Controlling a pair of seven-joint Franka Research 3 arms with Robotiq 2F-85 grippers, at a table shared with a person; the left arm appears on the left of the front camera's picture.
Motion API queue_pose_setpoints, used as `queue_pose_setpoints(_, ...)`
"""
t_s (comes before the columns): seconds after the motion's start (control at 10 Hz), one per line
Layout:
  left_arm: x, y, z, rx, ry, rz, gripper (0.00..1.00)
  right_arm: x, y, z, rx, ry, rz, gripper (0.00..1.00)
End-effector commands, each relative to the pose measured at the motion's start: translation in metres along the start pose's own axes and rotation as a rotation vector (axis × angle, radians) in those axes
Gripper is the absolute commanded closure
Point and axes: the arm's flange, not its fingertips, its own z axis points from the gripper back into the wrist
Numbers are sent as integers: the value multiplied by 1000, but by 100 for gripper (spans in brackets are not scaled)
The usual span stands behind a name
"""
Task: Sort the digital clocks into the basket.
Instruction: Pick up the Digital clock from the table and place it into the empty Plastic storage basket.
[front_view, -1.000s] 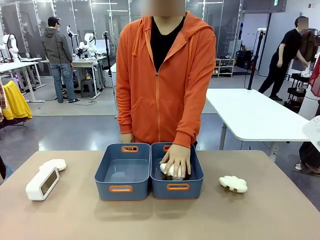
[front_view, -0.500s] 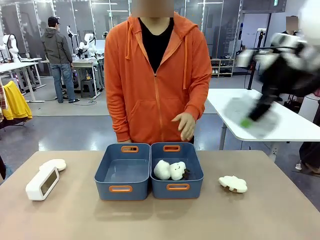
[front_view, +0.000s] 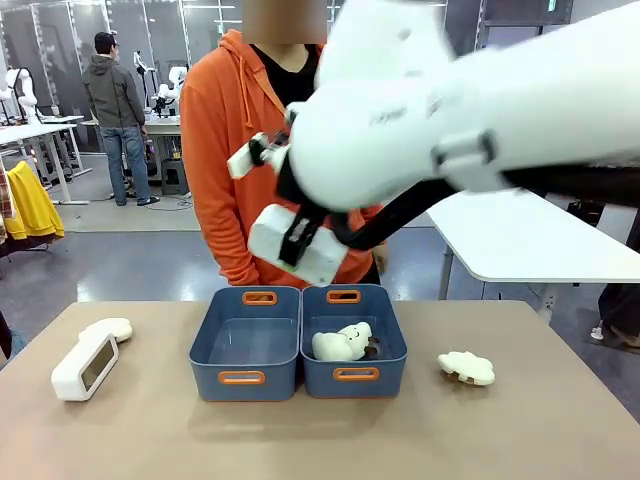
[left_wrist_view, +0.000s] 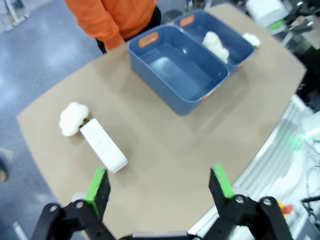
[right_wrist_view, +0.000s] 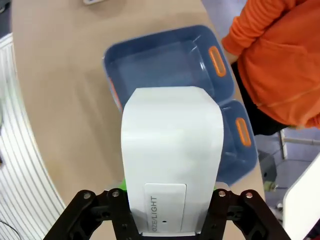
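While one digital clock (right_wrist_view: 172, 160) is clamped between the fingers of the right gripper (right_wrist_view: 171, 189), its top face with a "LIGHT" label turned toward the wrist camera, it hangs in the air above the two tubs and touches neither. In the right wrist view it sits over the seam between them, with more of the empty basket (front_view: 208, 360) showing beyond it. The neighbouring tub (front_view: 392, 372) holds a cream plush toy (front_view: 338, 343), so I judge the empty one to be the clocks' destination and the step in hand to be the carry just ahead of the drop.

The next move calls for shifting over the empty basket, lowering and letting the jaws part.

The second clock (left_wrist_view: 103, 148) lies at the table's left end, touching a cloud plush (left_wrist_view: 73, 118); the left gripper (left_wrist_view: 160, 181) hovers high above it with its jaws spread wide and nothing between them. Another plush (front_view: 466, 367) rests on the table (front_view: 320, 440) to the right of the tubs.

From the front, the right arm looms close, blurred, and covers much of the person in the orange hoodie (front_view: 215, 150); the clock's screen and most of the right gripper's pads are hidden
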Motion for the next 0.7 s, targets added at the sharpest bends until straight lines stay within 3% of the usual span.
queue_pose_setpoints(0.0, 1, 3, 2, -12, -1, -14, 0, 31, -2, -48, -58, 42, -36, 97)
queue_pose_setpoints(0.3, 1, 3, 2, -12, -1, -14, 0, 50, 5, -150, -89, 62, -16, 97)
queue_pose_setpoints(0.6, 1, 3, 2, -12, -1, -14, 0, 56, 11, -211, -51, 117, -9, 97)
